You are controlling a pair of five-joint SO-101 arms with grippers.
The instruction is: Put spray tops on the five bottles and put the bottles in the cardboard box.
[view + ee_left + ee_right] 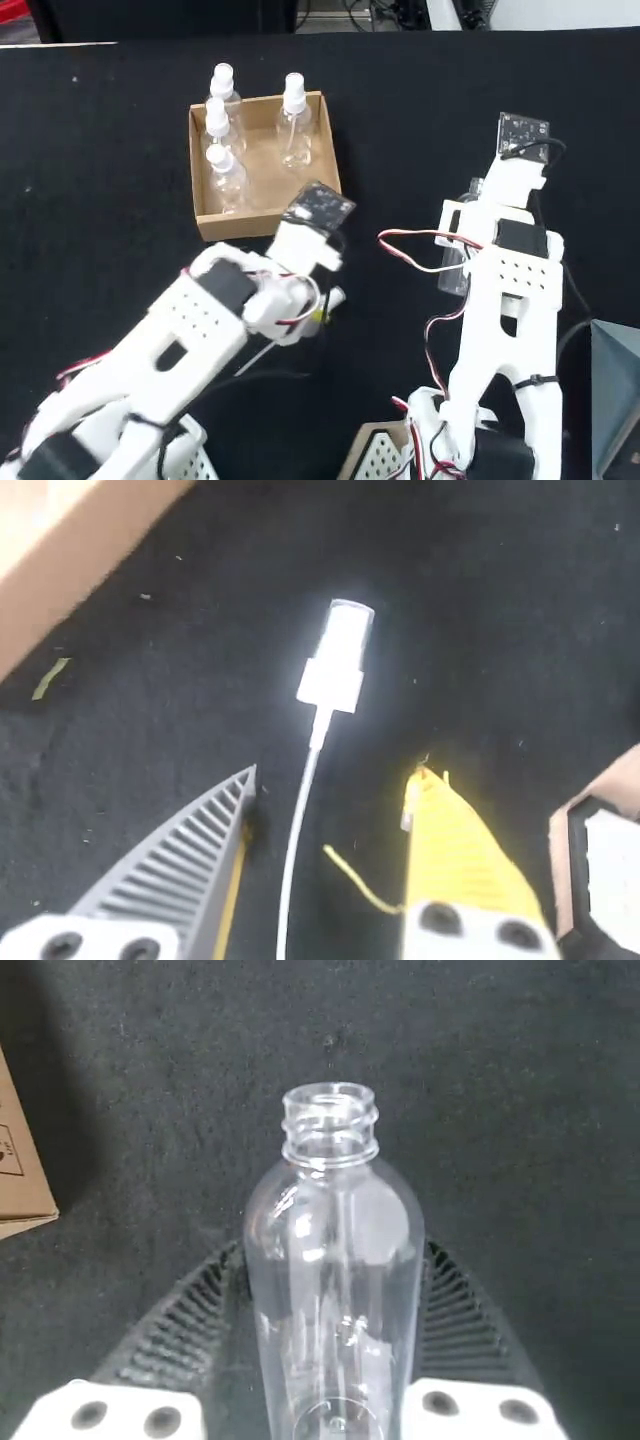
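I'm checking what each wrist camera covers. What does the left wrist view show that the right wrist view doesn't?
Left wrist view: a spray top with its tube lying on the table between the open fingers of the left hand. Right wrist view: an uncapped clear bottle gripped by the right hand. Both: the black table and an edge of the cardboard box.
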